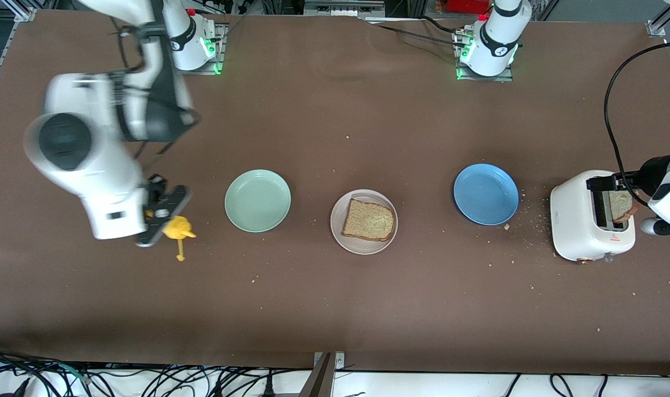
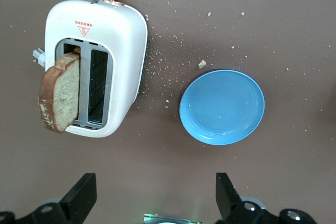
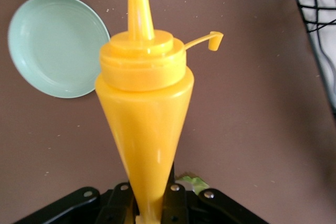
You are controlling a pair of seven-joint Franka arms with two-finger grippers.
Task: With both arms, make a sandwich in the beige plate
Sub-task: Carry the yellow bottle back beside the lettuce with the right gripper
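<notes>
While 1 square slice of brown wholegrain bread (image 1: 368, 220) already lies on the round pale beige plate (image 1: 338, 234) at mid-table, the sauce bottle looks to be in hand: the right gripper (image 1: 160, 216) is clamped on a yellow plastic squeeze bottle (image 3: 143, 114) with its cap flipped off the nozzle, up in the air beside the round mint-green plate (image 1: 257, 200). From that gripper, the beige plate lies past the mint-green one, toward the left arm's end. The left gripper (image 2: 153, 196) hangs with jaws wide apart and empty over the white 2-slot toaster (image 1: 577, 226), where a second bread slice (image 2: 60, 92) stands in 1 slot, next to the round blue plate (image 2: 222, 107). Next, I judge, the bottle will be set down away from the bread, while the left gripper lowers onto the toast.
</notes>
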